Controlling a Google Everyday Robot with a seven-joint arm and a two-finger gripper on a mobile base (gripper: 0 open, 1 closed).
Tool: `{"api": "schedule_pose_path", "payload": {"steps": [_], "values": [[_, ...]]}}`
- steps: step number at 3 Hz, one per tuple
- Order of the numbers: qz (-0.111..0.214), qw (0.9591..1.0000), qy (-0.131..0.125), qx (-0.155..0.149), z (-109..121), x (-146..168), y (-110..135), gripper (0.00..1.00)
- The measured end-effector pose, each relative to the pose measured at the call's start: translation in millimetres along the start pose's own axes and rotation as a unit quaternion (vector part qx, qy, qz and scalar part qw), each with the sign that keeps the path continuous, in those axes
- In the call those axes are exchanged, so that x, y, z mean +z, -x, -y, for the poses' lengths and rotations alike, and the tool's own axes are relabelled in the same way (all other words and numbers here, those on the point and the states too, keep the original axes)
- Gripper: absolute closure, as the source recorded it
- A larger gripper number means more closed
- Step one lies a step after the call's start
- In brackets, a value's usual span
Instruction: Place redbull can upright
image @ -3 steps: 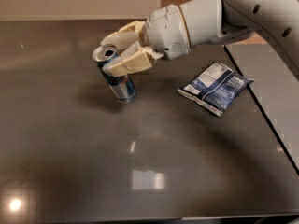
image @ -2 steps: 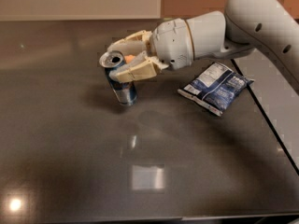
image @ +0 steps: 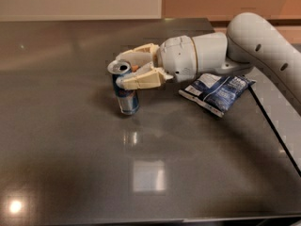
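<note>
The redbull can [image: 127, 95] is slim, blue and silver, with a shiny open top. It stands upright left of the table's middle, its base at the dark tabletop [image: 70, 164]. My gripper [image: 120, 71] reaches in from the right and is shut on the can's top part, one cream finger behind it and one finger [image: 141, 79] in front. The white arm [image: 254, 36] runs off to the upper right.
A dark blue snack bag [image: 218, 92] lies flat just right of the gripper, under the arm. A dark seam [image: 275, 131] runs down the table's right side, with a lighter surface beyond it. A wall edge runs along the back.
The gripper has moved down and slightly right with the can, bringing the can's base down to the tabletop. The arm now lies lower, over the snack bag.
</note>
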State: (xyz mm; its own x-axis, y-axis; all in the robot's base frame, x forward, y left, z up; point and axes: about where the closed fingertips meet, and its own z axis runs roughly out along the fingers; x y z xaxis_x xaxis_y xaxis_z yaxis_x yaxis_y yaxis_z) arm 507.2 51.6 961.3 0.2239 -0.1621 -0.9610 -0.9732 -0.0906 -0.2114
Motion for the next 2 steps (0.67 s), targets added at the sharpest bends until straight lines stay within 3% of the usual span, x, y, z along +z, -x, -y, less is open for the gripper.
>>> {"api": "schedule_pose_path", "payload": {"steps": [2], "values": [[0.023,0.9995,-0.006,0.023,6.5,-0.9,-13.5,1.00]]}}
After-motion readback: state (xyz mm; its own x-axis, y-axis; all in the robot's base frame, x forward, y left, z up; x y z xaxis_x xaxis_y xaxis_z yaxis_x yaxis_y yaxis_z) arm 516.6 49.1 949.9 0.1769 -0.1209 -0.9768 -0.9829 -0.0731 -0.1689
